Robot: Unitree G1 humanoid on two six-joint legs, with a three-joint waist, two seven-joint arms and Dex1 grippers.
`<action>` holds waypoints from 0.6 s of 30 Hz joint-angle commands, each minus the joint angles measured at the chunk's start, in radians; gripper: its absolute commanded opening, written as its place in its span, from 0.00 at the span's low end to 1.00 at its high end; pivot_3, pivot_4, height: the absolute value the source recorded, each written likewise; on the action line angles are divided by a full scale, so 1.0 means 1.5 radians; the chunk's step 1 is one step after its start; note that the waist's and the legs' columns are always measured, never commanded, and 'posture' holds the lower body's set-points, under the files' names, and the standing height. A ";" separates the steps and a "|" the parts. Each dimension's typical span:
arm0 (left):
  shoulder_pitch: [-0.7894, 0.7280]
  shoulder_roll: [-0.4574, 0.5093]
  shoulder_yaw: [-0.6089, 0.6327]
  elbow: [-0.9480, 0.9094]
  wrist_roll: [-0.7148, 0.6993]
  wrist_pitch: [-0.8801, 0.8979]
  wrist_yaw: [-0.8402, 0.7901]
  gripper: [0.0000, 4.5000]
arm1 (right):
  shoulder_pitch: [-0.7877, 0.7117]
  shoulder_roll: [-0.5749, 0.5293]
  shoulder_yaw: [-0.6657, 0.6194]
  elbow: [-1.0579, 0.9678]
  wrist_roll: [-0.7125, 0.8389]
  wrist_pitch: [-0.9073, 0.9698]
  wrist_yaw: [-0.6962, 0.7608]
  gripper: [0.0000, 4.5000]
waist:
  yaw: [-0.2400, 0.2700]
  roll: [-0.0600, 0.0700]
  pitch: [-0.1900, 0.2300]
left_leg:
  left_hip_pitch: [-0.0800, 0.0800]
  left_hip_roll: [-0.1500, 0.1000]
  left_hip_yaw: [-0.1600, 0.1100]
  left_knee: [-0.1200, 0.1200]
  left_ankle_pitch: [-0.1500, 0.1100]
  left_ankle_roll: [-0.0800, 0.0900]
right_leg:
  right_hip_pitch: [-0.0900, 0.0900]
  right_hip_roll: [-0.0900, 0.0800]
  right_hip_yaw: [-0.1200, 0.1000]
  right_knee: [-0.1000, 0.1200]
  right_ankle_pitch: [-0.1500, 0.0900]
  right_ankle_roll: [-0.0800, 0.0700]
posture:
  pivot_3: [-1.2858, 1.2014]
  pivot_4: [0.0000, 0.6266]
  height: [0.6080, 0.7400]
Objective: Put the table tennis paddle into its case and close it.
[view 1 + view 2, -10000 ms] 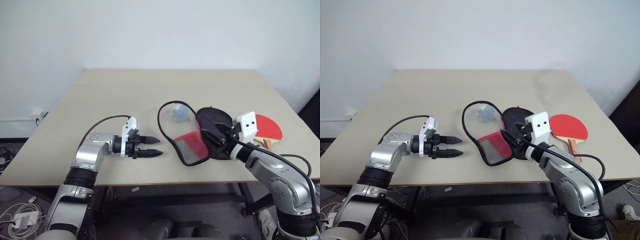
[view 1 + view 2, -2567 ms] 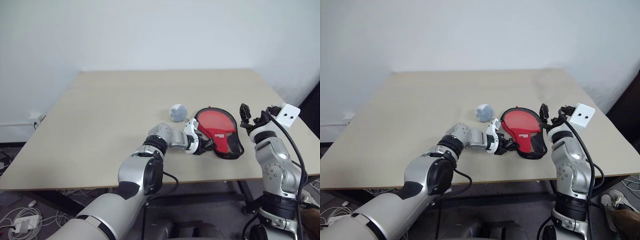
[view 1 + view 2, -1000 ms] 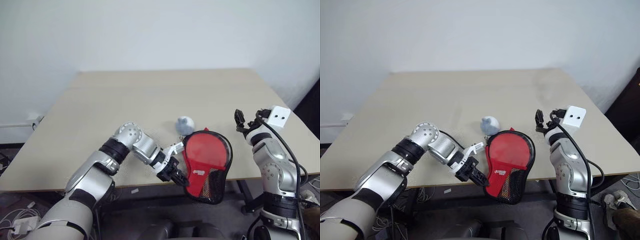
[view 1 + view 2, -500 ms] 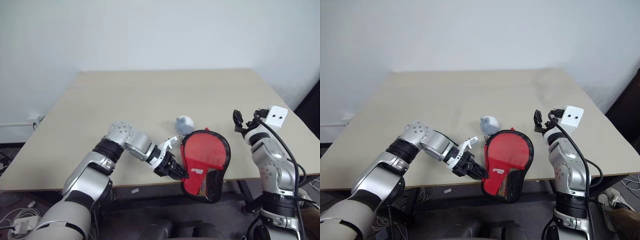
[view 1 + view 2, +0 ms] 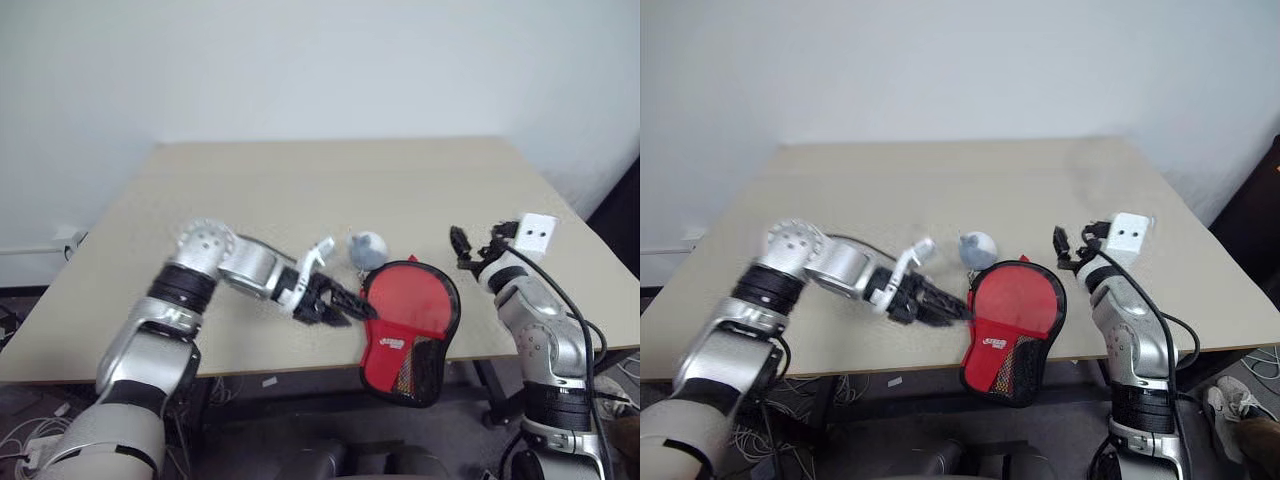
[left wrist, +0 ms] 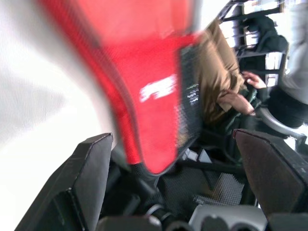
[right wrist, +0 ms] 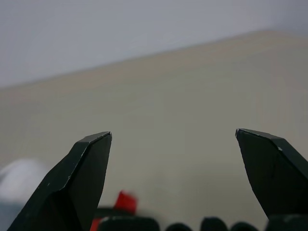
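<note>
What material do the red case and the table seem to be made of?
The case: probably soft woven fabric, matte red, with a see-through black mesh panel near its lower end and black edging; it hangs past the table's front edge. The table: a smooth, matte beige top, perhaps laminate or painted board; no grain shows, so this stays open.

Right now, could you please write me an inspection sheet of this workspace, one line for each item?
Surface: beige rectangular table, mostly bare.
Job's things: soft red paddle-shaped case with black mesh panel, closed, lying at the near edge and hanging partly over it; the paddle itself shows through the case's clear window.
Clutter: small pale grey ball just behind the case.
Grippers: left gripper open, fingertips beside the case's left edge, holding nothing; right gripper open, empty, above the table to the right of the case.
Cables: black cable along the right arm.
Surroundings: plain white wall behind the table.
</note>
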 commanded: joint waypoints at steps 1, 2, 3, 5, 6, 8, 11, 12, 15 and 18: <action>-0.014 0.062 -0.040 -0.100 0.198 -0.136 -0.279 0.96 | 0.008 -0.010 0.045 -0.053 0.010 0.021 0.046 1.00 | -0.001 0.001 0.000 | 0.000 0.000 0.000 -0.001 0.000 0.000 | 0.000 0.000 0.000 0.000 0.000 0.000 | 0.52 0.00 1.00; -0.012 0.071 -0.073 -0.111 0.266 -0.194 -0.340 0.96 | 0.007 -0.010 0.049 -0.055 0.008 0.022 0.050 1.00 | -0.001 0.001 0.000 | 0.001 0.000 0.001 -0.002 0.000 -0.001 | 0.000 0.000 0.000 0.000 0.000 0.000 | 0.52 0.00 1.00; -0.009 0.072 -0.096 -0.114 0.324 -0.251 -0.389 0.96 | 0.004 -0.007 0.049 -0.054 0.009 0.023 0.050 1.00 | 0.000 0.001 0.000 | 0.002 0.000 0.001 -0.003 0.001 -0.002 | 0.001 0.000 0.000 -0.001 0.000 0.000 | 0.52 0.00 1.00; -0.013 0.053 -0.122 -0.096 0.394 -0.302 -0.461 0.96 | -0.014 0.001 0.031 -0.044 0.016 0.030 0.041 1.00 | 0.006 0.001 0.000 | 0.004 -0.001 0.001 -0.005 0.002 -0.003 | 0.002 -0.001 0.000 -0.001 0.000 0.000 | 0.52 0.00 1.00; -0.009 0.042 -0.138 -0.097 0.436 -0.337 -0.485 0.96 | -0.027 0.003 0.020 -0.036 0.020 0.033 0.036 1.00 | 0.008 0.001 0.000 | 0.004 -0.001 0.001 -0.006 0.002 -0.003 | 0.003 0.000 0.000 -0.002 0.000 -0.001 | 0.52 0.00 1.00; 0.010 0.027 -0.176 -0.113 0.519 -0.405 -0.526 0.96 | -0.053 0.003 0.000 -0.020 0.030 0.044 0.031 1.00 | 0.008 0.001 0.000 | 0.004 -0.001 0.002 -0.006 0.002 -0.003 | 0.003 -0.001 0.000 -0.002 0.000 0.000 | 0.52 0.00 1.00; 0.046 -0.007 -0.194 -0.115 0.596 -0.469 -0.552 0.96 | -0.086 -0.007 -0.009 0.001 0.030 0.052 0.037 1.00 | 0.007 0.001 0.000 | 0.005 -0.001 0.002 -0.007 0.002 -0.003 | 0.002 -0.002 0.002 -0.002 0.000 -0.001 | 0.52 0.00 1.00; 0.056 -0.021 -0.192 -0.109 0.610 -0.475 -0.557 0.96 | -0.094 -0.010 -0.009 0.005 0.030 0.055 0.041 1.00 | 0.007 0.001 0.000 | 0.005 0.000 0.001 -0.008 0.002 -0.003 | 0.002 -0.001 0.002 -0.002 0.000 -0.001 | 0.52 0.00 1.00; 0.086 -0.056 -0.188 -0.106 0.654 -0.503 -0.566 0.96 | -0.118 -0.017 -0.006 0.021 0.027 0.062 0.049 1.00 | 0.007 0.001 0.000 | 0.005 0.001 0.001 -0.009 0.002 -0.003 | 0.001 -0.001 0.002 -0.003 0.000 -0.001 | 0.52 0.00 1.00; 0.110 -0.085 -0.181 -0.094 0.707 -0.540 -0.553 0.96 | -0.129 -0.019 -0.001 0.035 0.025 0.074 0.055 1.00 | 0.006 0.001 0.001 | 0.005 0.002 0.000 -0.009 0.002 -0.003 | 0.001 0.000 0.002 -0.003 0.000 -0.001 | 0.52 0.00 1.00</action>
